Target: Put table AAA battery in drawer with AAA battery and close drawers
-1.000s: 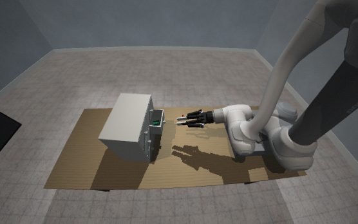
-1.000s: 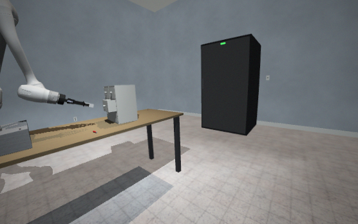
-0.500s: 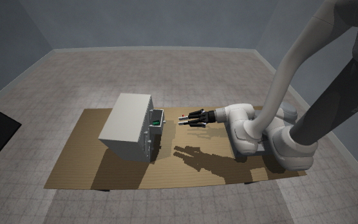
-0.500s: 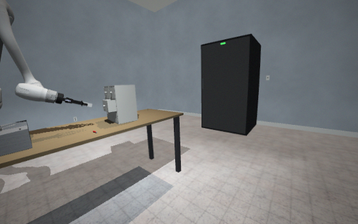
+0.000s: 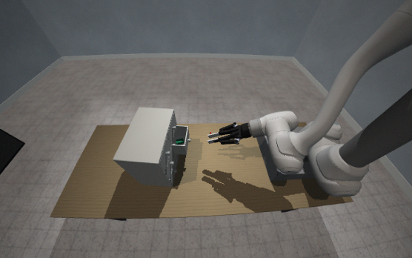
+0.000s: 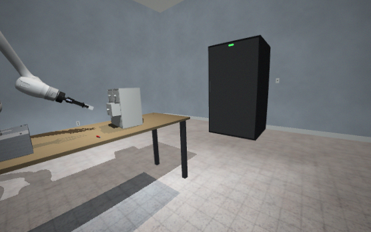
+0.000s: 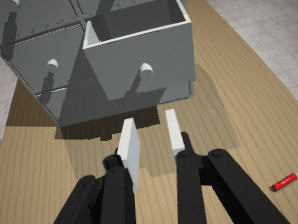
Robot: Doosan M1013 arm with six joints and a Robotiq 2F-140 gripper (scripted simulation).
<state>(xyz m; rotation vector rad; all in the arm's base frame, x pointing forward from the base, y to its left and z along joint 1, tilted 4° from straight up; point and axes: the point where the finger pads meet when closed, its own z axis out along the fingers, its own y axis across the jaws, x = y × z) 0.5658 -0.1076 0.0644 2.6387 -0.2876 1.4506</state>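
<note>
The small grey chest stands on the wooden table. One drawer is pulled partway out toward my arm, and a green object lies in it. The other drawers look pushed in. A small red battery lies on the table, off to the right of my fingers in the wrist view. My gripper hovers above the table a short way in front of the open drawer's knob, fingers narrowed to a small gap, with nothing between them.
The arm's grey base block sits at the table's near end. A tall black cabinet stands on the floor well away from the table. The table's far edge lies just behind the chest.
</note>
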